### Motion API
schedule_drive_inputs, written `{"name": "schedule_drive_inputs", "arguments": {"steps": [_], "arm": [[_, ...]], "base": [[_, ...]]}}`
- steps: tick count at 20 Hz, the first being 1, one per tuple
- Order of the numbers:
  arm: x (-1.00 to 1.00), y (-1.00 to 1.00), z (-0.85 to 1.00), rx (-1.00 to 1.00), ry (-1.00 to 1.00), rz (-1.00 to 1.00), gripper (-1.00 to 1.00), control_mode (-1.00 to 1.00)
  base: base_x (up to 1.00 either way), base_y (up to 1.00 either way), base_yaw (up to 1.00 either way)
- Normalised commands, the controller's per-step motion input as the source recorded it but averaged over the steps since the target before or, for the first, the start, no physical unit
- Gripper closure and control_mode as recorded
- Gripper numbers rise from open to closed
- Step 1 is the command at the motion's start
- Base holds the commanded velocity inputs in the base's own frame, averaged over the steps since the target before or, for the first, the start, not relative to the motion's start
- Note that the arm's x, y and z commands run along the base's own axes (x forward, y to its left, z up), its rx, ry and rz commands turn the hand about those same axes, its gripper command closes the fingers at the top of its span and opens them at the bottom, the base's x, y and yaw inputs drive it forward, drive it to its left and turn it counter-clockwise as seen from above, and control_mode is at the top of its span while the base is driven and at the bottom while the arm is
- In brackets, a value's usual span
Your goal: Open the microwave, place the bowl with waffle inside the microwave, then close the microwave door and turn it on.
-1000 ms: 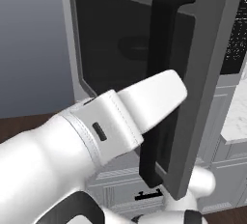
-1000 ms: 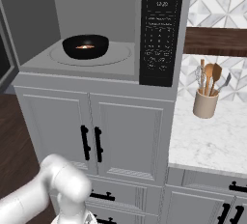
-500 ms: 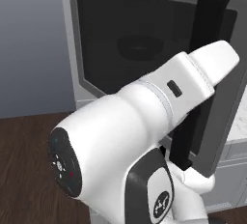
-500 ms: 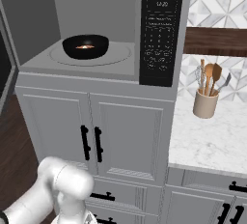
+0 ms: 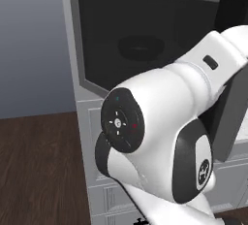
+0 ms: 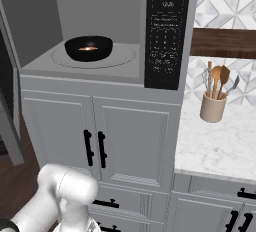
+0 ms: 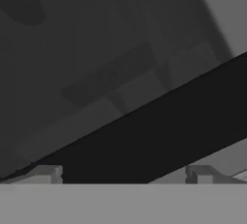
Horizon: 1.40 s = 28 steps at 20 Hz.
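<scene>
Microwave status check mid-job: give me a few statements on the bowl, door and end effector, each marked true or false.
1. The bowl with waffle sits on the turntable inside the microwave. True.
2. The microwave door is shut. False: it stands open, the cavity exposed.
3. The end effector is close to the door's black handle, fingertips apart. True.
4. The utensil crock stands inside the microwave. False: it stands on the marble counter to the right.
</scene>
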Motion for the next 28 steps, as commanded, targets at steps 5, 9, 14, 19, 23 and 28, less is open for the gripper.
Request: {"name": "schedule_drive_inputs", "arguments": {"steps": [5, 9, 14, 19, 23, 28], "arm": [[1.00, 0.00, -0.27, 0.00, 0.25, 0.00, -1.00, -1.00], [0.94, 0.00, -0.60, 0.01, 0.10, 0.00, -1.00, -1.00], [0.90, 0.11, -0.85, 0.06, 0.00, -0.03, -1.00, -1.00], [1.00, 0.09, -0.40, 0.01, -0.02, -0.07, -1.00, -1.00], [1.00, 0.00, 0.00, 0.01, -0.13, -0.07, -1.00, -1.00], [1.00, -0.13, -0.04, 0.08, -0.03, -0.01, -1.00, -1.00]], "base": [[0.00, 0.00, 0.00], [0.00, 0.00, 0.00], [0.00, 0.00, 0.00], [0.00, 0.00, 0.00], [0.00, 0.00, 0.00], [0.00, 0.00, 0.00]]}}
